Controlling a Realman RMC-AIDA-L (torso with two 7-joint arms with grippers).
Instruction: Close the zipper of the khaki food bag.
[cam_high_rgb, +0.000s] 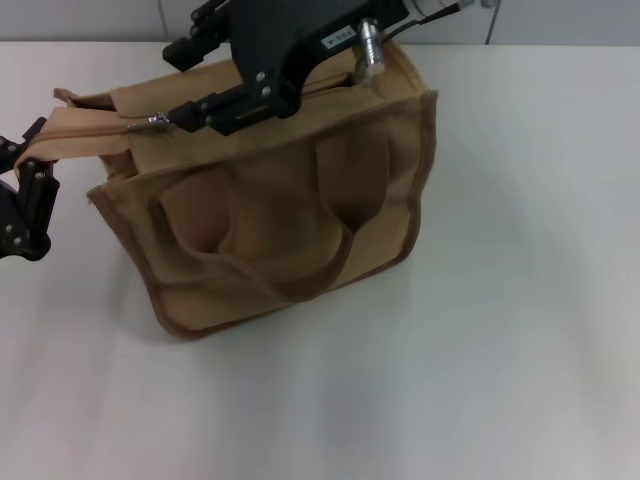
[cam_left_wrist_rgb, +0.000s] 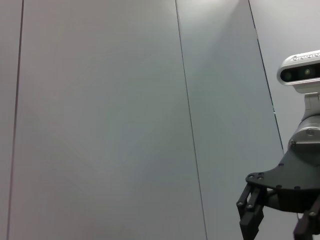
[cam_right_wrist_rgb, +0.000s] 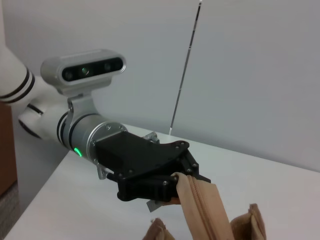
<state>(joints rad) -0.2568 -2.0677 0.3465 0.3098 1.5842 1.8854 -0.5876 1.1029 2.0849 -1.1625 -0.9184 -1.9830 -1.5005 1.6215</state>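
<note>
Zipper (cam_high_rgb: 80, 133) runs along the top flap of the khaki food bag (cam_high_rgb: 290, 220), ending in a tan tail that sticks out past the bag's left end; the small silver pull tab (cam_high_rgb: 150, 124) sits near that left end of the top, at the tips of the right gripper (cam_high_rgb: 172, 120), whose black fingers are still wide apart and closing; the rest of the zipper line further right is hidden under the right arm's black body. The bag stands on the white table (cam_high_rgb: 520, 330) toward its far edge and left of its middle, the side with one loop handle (cam_high_rgb: 300, 240) facing the camera, darker brown piping along its edges; its far top corner is covered by the arm.

The left gripper (cam_high_rgb: 22, 150) is at the table's left edge, partly cut off in the head view; the right wrist view shows it (cam_right_wrist_rgb: 187, 177) gripping the tan tail of the zipper (cam_right_wrist_rgb: 202, 210), fingers closed on the fabric, though the exact contact is partly masked by the fabric itself. The left wrist view shows only a grey panelled wall (cam_left_wrist_rgb: 125, 110) and the right gripper (cam_left_wrist_rgb: 280, 215) seen farther off at the corner, its fingertips cut off by the frame; the bag is not visible there.
</note>
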